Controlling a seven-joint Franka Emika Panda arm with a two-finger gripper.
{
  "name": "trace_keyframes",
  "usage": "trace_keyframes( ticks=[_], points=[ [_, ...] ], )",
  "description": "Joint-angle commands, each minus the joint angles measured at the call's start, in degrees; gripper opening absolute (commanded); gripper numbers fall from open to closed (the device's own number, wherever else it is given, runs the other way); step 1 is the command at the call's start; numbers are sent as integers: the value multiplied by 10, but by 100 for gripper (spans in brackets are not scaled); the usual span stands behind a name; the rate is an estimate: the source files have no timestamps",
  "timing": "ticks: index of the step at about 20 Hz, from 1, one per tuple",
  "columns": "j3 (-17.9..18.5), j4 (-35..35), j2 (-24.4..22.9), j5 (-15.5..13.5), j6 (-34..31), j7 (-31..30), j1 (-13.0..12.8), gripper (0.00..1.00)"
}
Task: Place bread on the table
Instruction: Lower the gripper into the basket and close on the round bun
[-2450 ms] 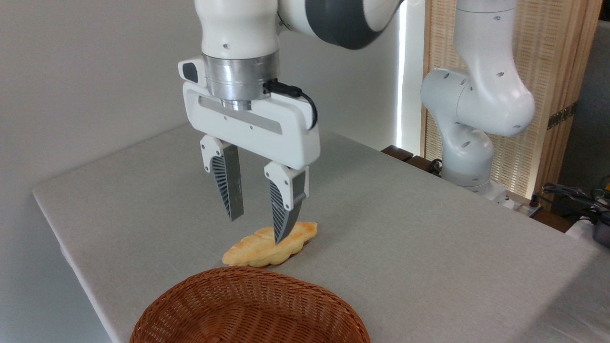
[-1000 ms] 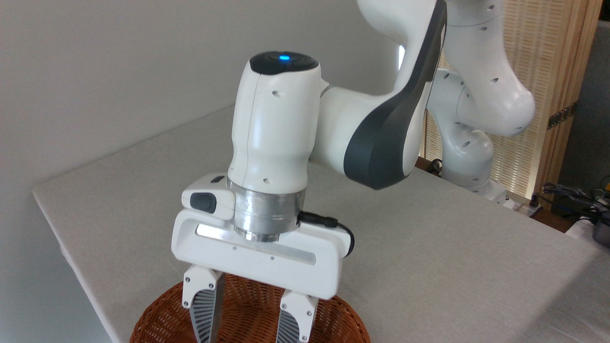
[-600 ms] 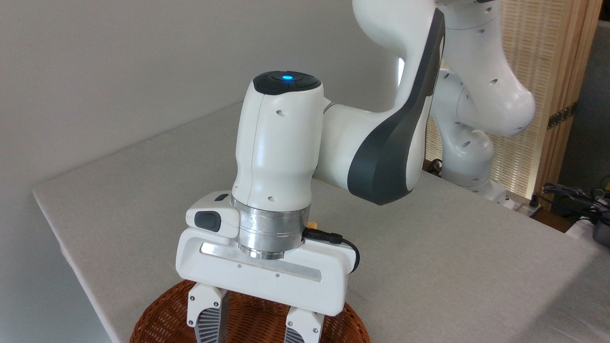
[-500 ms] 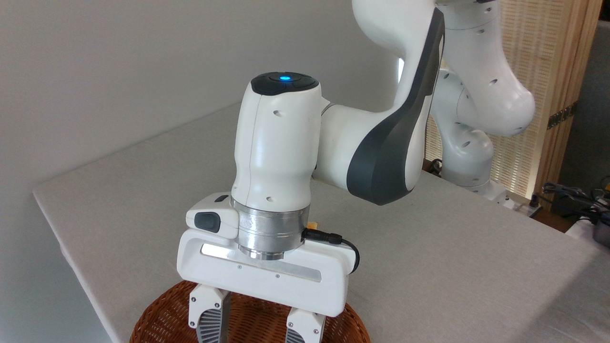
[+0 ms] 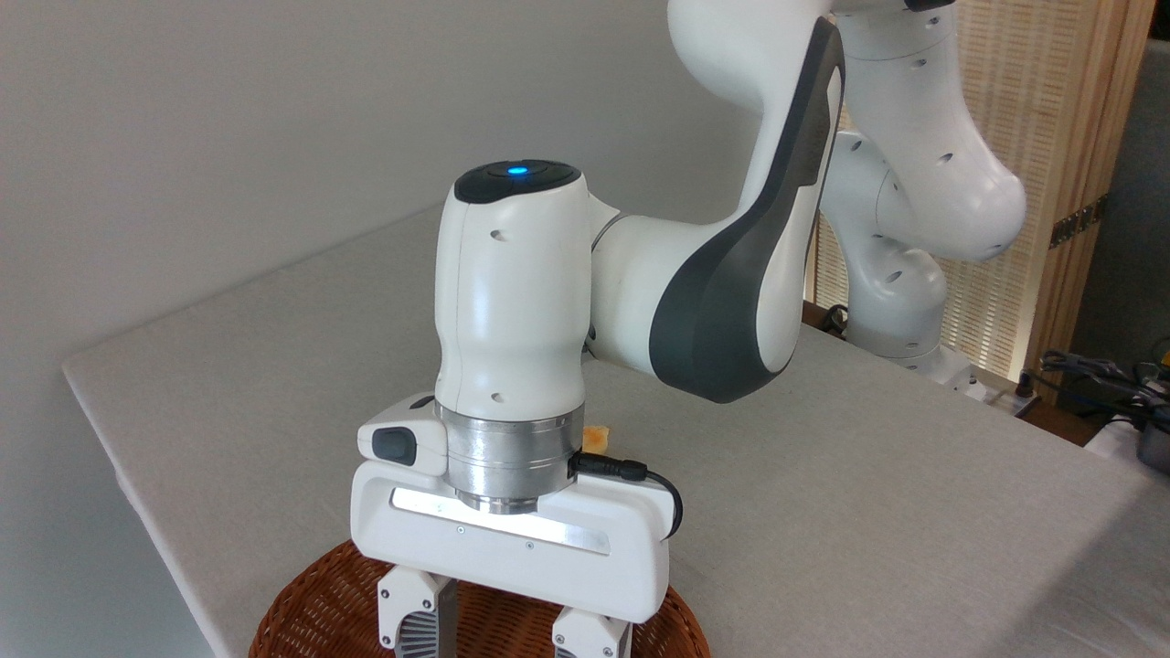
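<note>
A bit of bun shows behind the hand. The hand (image 5: 501, 651) dips into the wicker basket (image 5: 302, 610), its fingertips cut off, grip unclear. Grey cloth counter (image 5: 823, 475); pale wall (image 5: 228, 119) behind.

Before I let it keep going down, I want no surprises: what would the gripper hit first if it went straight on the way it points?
The gripper points down at a slant into the basket, so it would likely meet the basket or whatever lies inside; its inside is hidden and cut off by the frame.
</note>
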Motion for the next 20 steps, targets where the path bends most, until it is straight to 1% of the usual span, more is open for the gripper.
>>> trace_keyframes(
  ticks=[1, 4, 20],
  points=[
    [0, 3, 4, 11, 9, 2, -3, 35],
    [-2, 3, 4, 11, 7, 15, -3, 30],
    [-3, 3, -1, 9, 3, 14, -4, 31]
  ],
)
